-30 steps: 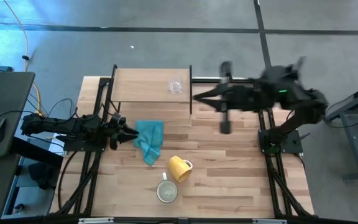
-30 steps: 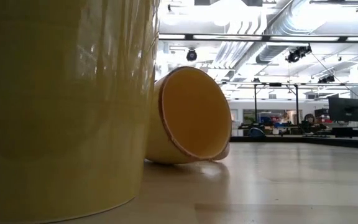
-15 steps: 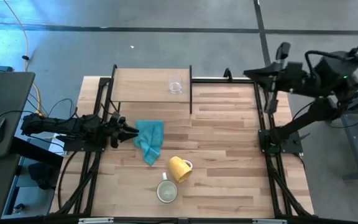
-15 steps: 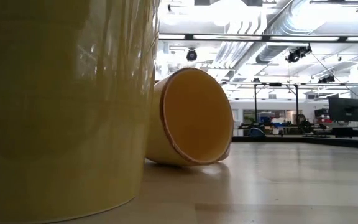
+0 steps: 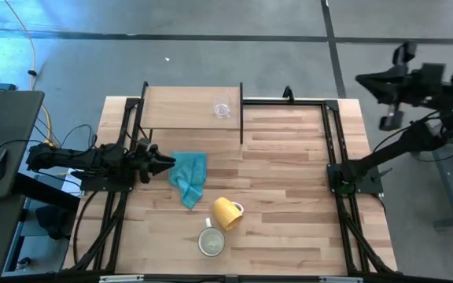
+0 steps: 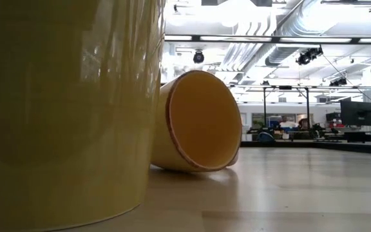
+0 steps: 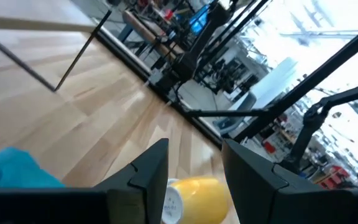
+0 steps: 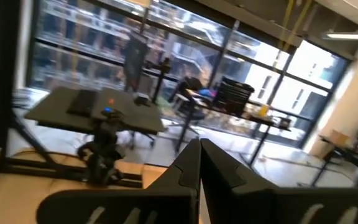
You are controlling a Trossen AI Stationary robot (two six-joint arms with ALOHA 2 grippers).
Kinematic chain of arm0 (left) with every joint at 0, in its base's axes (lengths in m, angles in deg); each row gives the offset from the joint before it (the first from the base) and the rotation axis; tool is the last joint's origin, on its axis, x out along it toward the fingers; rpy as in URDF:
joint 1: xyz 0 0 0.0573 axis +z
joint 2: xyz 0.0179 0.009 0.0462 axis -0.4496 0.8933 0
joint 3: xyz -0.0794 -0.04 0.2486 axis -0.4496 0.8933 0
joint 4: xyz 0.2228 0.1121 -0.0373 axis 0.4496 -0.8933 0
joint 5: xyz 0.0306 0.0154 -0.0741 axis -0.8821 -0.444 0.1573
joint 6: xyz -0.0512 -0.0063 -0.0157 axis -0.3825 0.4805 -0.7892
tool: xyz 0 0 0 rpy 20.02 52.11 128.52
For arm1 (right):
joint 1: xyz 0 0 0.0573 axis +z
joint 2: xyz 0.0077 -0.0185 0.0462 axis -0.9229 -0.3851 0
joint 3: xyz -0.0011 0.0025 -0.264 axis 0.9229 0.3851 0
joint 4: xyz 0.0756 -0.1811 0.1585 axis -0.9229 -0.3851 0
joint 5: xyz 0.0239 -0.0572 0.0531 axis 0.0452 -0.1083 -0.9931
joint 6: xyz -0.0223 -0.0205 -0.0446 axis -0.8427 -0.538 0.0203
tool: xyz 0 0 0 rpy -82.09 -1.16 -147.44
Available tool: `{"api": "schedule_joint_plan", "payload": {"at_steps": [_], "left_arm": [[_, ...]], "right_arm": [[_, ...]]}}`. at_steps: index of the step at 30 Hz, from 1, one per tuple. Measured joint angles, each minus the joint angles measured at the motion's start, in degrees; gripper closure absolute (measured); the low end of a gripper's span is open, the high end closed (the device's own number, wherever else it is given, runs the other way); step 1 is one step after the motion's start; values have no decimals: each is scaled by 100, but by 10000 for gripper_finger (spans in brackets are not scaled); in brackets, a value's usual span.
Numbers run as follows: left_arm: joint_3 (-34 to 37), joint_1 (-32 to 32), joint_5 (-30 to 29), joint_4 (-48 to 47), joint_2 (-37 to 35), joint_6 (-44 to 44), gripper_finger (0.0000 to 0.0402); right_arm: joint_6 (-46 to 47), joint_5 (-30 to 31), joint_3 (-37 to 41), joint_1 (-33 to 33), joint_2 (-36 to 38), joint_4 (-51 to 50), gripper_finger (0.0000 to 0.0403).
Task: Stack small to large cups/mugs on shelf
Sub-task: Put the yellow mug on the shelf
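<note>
Change: the right arm has swung off the counter since the earlier pictures, from above the boards near the shelf to beyond the counter's right edge; the orange mug has rolled slightly, and the left arm has not shifted.
Right hand [image 5: 368, 79]: raised high over the floor, off the counter's far right corner, fingers pressed together with no gap and nothing between them, as the right wrist view shows.
Left hand [image 5: 167, 162]: stretched flat and low along the counter's left side, its two dark fingers [image 7: 151, 168] parted and empty, their tips just beside the cloth.
Small clear glass cup [image 5: 222, 110]: upright on the shelf, near its right end, transparent and thin-walled.
Shelf [image 5: 175, 108]: smooth, pale wooden rectangular board with black frame edges, raised at the counter's far left.
Mid-sized orange-yellow glazed mug with handle [image 5: 226, 212]: lying on its side on the counter's near middle, glossy, its round mouth open to the low view.
Larger mug with handle [image 5: 211, 241], yellow outside and pale inside: upright just in front of the orange mug, close but apart, smooth and shiny.
Crumpled teal cloth [image 5: 188, 176]: soft folds, lying between the left hand and the orange mug.
Counter [image 5: 289, 189]: striped light planks with black rails.
</note>
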Motion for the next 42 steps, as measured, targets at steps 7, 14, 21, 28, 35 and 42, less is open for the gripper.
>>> {"api": "schedule_joint_plan", "payload": {"at_steps": [7, 14, 21, 28, 35, 42], "left_arm": [[0, 0, -43, 421, -2, 45, 263], [0, 0, -217, 442, 0, 16, 263], [-2, 2, -363, 502, -2, -71, 263], [-2, 2, -374, 499, 0, -110, 263], [-2, 2, -374, 491, 0, -111, 263], [-2, 2, -374, 475, 0, -110, 263]], "right_arm": [[1117, -701, -4, 0, 306, -1149, 403], [2199, -839, 601, 0, 205, -1990, 403], [2591, -987, 2217, 0, 394, -1618, 403], [2983, -1552, 4026, 0, 631, -498, 403], [3333, -2117, 5419, 0, 628, 797, 403], [3764, -2792, 6516, 5, 600, 2348, 403]]}}
